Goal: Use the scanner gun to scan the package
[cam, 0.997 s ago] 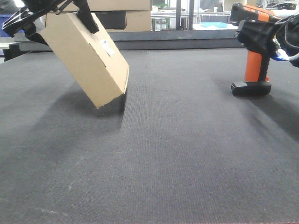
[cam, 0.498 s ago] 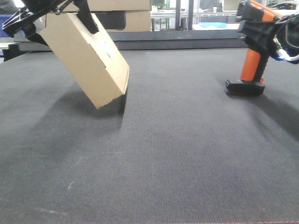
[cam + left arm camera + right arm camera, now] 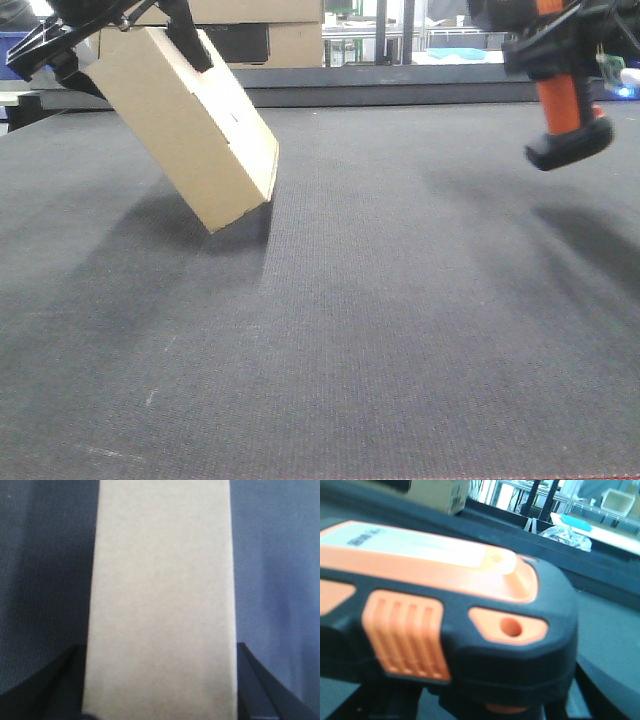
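Dark grey woven matting covers the whole work surface, and we see it run back to a black ledge at the far edge.

On the left of the front view we find the package, a plain tan cardboard box. It is tipped steeply, its top toward the upper left and its low corner down by the mat, over its own shadow. We cannot tell whether that corner touches the mat. From the left wrist view its broad blank face fills the middle of the picture.

Behind it, at the back, we make out larger cardboard boxes with a dark printed panel.

High on the right is the scanner gun. It hangs clear of the mat, tilted, with the orange handle pointing down and the flat black base swung out to the right. In the right wrist view we see its black and orange head up close and blurred.

The left gripper clamps the package near its upper end, one black finger lying across the box's front. The right gripper holds the scanner gun by the upper part of its handle, jaws closed around it.

Smallest of all, we note a small label on the package's right-facing side, too foreshortened to read.
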You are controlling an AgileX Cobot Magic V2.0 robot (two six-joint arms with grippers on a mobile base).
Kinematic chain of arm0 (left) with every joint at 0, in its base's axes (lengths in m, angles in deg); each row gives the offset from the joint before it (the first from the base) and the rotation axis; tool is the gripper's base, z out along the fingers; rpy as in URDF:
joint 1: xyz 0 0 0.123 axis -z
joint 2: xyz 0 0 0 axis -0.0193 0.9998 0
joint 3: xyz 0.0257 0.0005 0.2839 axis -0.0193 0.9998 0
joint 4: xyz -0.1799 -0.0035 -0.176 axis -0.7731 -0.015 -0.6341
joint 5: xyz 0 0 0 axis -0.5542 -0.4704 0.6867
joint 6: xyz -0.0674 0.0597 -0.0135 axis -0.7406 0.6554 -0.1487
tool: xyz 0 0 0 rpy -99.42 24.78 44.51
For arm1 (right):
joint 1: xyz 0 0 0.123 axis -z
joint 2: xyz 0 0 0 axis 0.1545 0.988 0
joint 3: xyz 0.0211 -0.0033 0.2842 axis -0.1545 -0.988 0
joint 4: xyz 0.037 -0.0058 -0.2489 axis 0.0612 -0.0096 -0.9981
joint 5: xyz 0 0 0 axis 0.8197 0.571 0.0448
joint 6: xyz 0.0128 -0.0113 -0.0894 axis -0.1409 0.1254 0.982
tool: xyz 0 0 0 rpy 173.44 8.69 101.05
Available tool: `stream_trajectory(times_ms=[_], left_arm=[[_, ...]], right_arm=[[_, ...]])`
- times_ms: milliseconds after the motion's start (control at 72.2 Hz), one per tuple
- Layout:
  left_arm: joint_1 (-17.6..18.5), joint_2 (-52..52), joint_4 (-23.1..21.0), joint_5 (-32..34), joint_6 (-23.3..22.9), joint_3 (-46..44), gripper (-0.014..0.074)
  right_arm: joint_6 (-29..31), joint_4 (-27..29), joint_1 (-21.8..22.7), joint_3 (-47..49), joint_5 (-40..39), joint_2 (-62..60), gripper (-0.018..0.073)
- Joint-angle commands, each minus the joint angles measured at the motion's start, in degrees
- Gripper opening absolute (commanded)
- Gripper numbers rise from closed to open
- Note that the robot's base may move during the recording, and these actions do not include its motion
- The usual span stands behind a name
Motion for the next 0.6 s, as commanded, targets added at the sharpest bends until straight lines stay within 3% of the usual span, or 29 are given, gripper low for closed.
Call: stream_trajectory(times_ms=[0,304,498,581], left_arm=[[0.4,-0.23,-0.83,0.51,0.08,-0.13,-0.0111],[0.4,-0.23,-0.83,-0.07,0.08,-0.13,-0.0111],[0.4,-0.23,-0.83,-0.07,0.08,-0.13,-0.0111],[0.4,-0.23,-0.83,-0.15,0.08,-0.13,-0.0111]], right_arm=[[4.66,0.59,0.07,0.34,-1.7,-1.24,-0.0157],[2.44,1.51,0.07,0.34,-2.16,-1.13,-0.0157],[-11.5,7.66,0.07,0.34,-5.49,0.89,-0.0159],[-17.28,7.88,0.07,0.34,-9.81,3.14,-0.0159]])
